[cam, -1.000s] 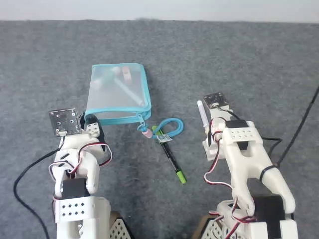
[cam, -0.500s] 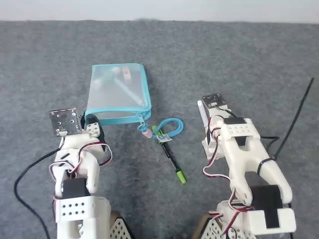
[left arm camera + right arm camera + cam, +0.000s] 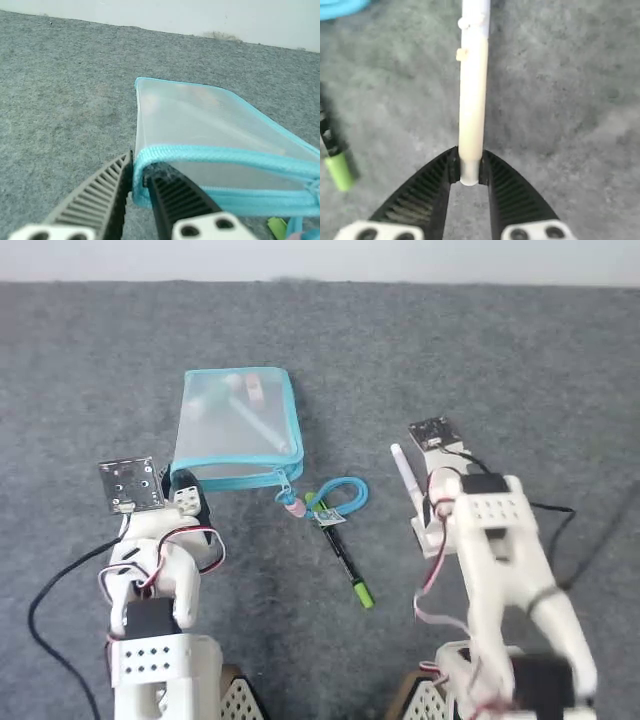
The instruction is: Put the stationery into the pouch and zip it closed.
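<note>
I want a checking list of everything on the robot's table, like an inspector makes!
Surface: grey mat, flat.
Job's things: see-through pouch with items inside; green-tipped pen on the mat beside it; white pen held.
Clutter: nothing seen.
Grippers: left tool pinches the pouch's blue edge; right tool shut on the white pen.
Cables: black cable beside the left arm; second cable by the right arm.
Surroundings: pale wall behind the mat.

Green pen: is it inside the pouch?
No, the green pen lies outside the pouch, in the open just beside its zipper end.
</note>
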{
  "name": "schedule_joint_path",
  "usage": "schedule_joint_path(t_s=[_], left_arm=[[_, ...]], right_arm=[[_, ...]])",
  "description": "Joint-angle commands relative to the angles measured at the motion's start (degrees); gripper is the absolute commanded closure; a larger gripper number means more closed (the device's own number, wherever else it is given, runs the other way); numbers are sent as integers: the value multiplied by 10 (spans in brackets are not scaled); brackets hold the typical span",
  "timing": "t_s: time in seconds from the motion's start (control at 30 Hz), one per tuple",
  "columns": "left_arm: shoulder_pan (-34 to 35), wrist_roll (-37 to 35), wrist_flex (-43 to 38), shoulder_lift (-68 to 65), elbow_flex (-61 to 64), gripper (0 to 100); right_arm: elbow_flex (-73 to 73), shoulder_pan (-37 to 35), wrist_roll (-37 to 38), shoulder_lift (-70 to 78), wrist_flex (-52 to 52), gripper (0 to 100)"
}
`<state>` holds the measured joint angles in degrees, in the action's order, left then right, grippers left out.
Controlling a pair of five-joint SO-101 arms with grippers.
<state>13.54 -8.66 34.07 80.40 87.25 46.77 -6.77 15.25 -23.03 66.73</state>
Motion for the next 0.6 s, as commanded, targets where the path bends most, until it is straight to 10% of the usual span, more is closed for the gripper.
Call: schedule_joint_path(t_s=[0.0, 0.57], left_arm=[[-3, -4, -18, 11, -37, 988], [-34, 16, -40, 9, -20, 988]], right_arm=[[-9, -2, 18, -162, 68, 990], [-84, -68, 84, -393, 178, 990]])
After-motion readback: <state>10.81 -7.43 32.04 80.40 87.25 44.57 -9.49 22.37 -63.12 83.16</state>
